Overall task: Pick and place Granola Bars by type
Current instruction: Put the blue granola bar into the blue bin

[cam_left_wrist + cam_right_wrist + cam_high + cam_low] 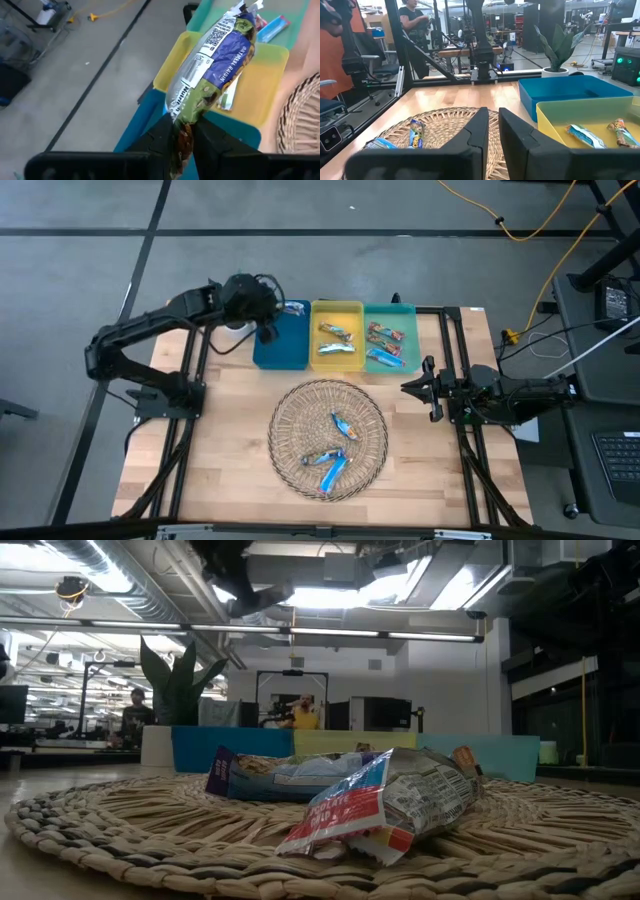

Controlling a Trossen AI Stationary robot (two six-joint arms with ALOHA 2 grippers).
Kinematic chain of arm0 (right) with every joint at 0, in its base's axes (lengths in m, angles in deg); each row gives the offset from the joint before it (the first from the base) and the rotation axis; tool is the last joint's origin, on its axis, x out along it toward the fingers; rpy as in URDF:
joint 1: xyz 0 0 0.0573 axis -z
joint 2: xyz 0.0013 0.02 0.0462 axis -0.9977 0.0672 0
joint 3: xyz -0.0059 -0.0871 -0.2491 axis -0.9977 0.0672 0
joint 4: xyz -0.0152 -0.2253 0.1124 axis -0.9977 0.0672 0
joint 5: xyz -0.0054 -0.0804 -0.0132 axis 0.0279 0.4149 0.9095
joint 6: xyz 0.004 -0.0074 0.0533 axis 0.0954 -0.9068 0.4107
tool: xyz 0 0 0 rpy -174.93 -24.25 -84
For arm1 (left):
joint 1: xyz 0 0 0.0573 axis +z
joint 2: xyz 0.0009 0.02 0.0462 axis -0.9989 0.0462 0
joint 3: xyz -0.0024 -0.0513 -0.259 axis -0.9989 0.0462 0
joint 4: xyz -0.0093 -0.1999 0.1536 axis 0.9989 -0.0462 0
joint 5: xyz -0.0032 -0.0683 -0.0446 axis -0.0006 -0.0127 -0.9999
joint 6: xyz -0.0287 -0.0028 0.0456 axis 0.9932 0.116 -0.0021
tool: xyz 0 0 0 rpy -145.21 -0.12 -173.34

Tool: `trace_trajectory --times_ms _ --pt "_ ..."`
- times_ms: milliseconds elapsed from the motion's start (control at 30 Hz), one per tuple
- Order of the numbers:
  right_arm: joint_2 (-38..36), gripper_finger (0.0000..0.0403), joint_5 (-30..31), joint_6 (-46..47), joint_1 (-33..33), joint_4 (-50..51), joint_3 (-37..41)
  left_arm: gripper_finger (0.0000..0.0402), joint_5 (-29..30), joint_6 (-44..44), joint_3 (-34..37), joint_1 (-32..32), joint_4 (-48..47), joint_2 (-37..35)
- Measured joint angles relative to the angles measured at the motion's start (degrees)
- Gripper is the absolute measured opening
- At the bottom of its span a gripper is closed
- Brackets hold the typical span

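Wooden table (230,460), left claw (268,330) gripping granola bar (210,75) above blue tray (283,350)

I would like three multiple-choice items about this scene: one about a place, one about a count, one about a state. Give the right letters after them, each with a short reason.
1. Where is the left gripper?
A. over the blue tray
B. over the woven mat
C. beside the green tray

2. How many granola bars lie on the woven mat?
A. one
B. three
C. six

3. What is the state of the left gripper?
A. open and empty
B. shut on a purple-wrapped bar
C. shut on nothing

Answers:
1 A, the high view shows it at the blue tray's rim.
2 B, the high view shows three bars on the mat.
3 B, the left wrist view shows the fingers pinching the wrapper's end.

The right gripper waits at the table's right side.
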Motion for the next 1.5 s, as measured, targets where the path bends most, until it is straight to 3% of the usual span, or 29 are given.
trace_trajectory --times_ms 233,567,1500 --pt "-0.01 0.0049 0.02 0.00 0.01 -0.02 0.00 0.0054 -5.41 -3.86 0.07 6.67 0.30 3.26" --pt "-0.01 0.0049 0.02 0.00 0.00 -0.01 0.00 0.0054 -13.90 -4.63 0.15 11.62 0.14 14.14" --pt "0.00 0.0049 0.02 0.00 0.01 0.00 0.00 0.0054 -11.03 -6.64 0.19 14.70 1.35 33.23"
